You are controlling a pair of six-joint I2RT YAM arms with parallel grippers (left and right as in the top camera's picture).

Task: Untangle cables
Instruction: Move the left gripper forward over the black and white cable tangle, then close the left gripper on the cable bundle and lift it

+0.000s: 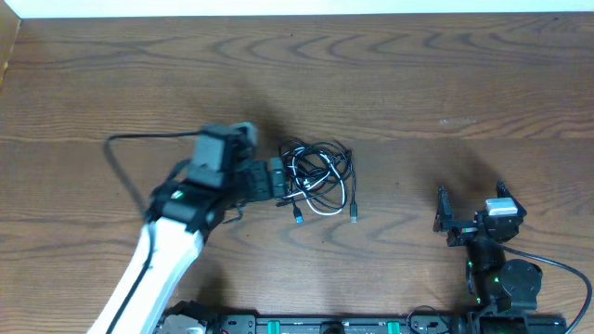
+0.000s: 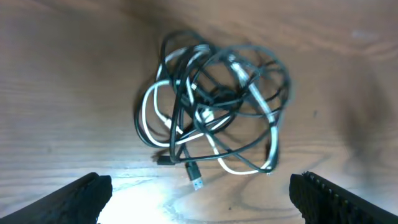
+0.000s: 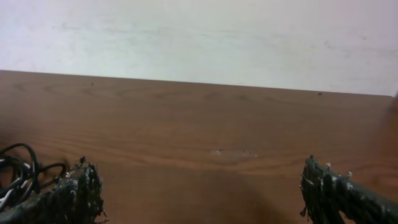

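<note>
The wooden table [image 1: 418,74] spreads out under both my arms, with a pale wall [image 3: 199,37] beyond its far edge in my right wrist view. My left arm [image 1: 176,223] reaches across it at a slant. My left gripper [image 1: 278,179] has its jaws spread wide and holds nothing. Its two dark fingers [image 2: 87,199] sit at the lower corners of the wrist view, with bare wood between them.

The cables [image 2: 211,112] lie just ahead of that gripper in one knotted heap on the wood. It is lower than the fingertips, and they do not touch it. My right gripper [image 1: 469,211] is also wide open and empty. It sits well apart from the heap, which shows only at the far left edge [image 3: 15,168] of its view.

In the heap, black cords [image 2: 273,74] loop over and through a white cord [image 2: 146,115]. A small connector plug [image 2: 194,177] points out of the tangle toward my left fingers.
</note>
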